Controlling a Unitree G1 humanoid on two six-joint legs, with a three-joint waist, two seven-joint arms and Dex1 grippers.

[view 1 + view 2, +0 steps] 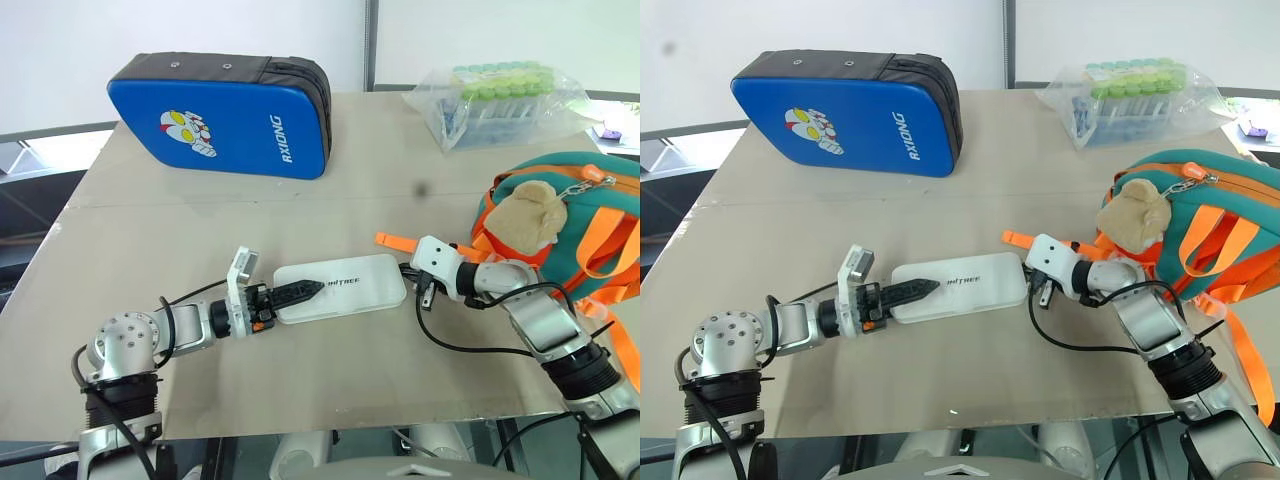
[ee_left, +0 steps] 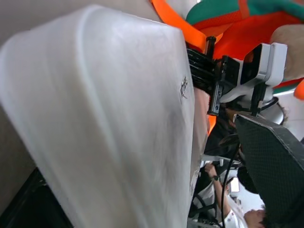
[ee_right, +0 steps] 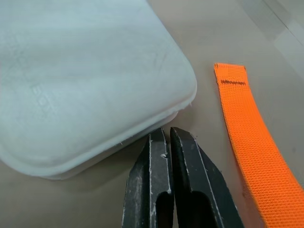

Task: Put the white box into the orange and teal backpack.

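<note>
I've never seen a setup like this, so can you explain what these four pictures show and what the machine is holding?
A two-armed humanoid robot works at a table. Two pictures look down from its head; the other two come from cameras on its wrists.

On the table lie a blue padded case, a clear bag of green-capped tubes, the orange and teal backpack and the white box.

The left gripper has one finger lying over the box's lid, its jaws open. The right gripper, jaws shut, points at the box's other end. The box's left end is raised off the table; the box is outside the backpack.
</note>
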